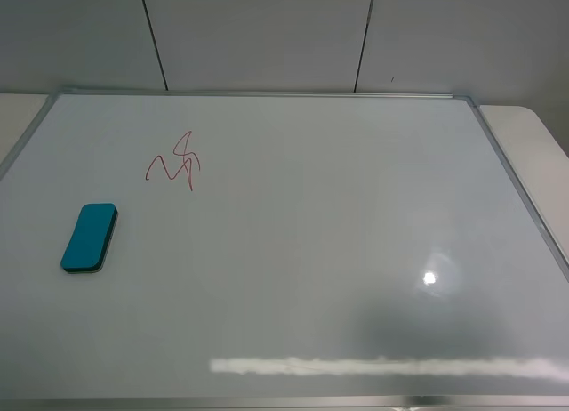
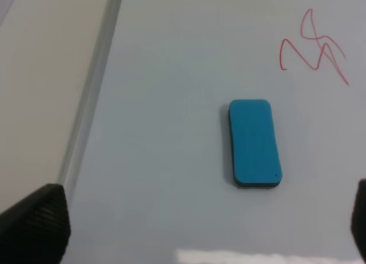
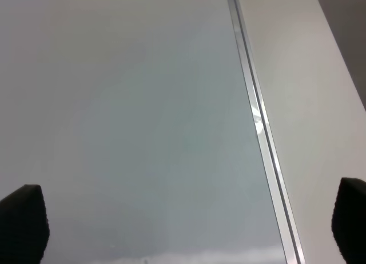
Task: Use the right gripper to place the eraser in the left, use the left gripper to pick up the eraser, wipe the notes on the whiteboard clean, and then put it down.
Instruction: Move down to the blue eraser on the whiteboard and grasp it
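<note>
The teal-blue eraser [image 1: 89,237] lies flat on the left part of the whiteboard [image 1: 320,251], free of any grip. The red notes [image 1: 174,162] are a zigzag scribble just beyond it toward the far edge. Neither arm shows in the exterior high view. In the left wrist view the eraser [image 2: 254,144] lies ahead of my left gripper [image 2: 197,230], whose fingers [image 2: 37,221] stand wide apart and empty; the notes [image 2: 314,47] show past it. My right gripper [image 3: 187,224] is open and empty over the board's right side, beside the silver frame [image 3: 260,127].
A pale tabletop [image 1: 533,153] borders the board on the right and also on the left [image 2: 46,75]. A grey panelled wall [image 1: 267,37] rises behind the far edge. Lamp glare [image 1: 429,278] marks the board's near right.
</note>
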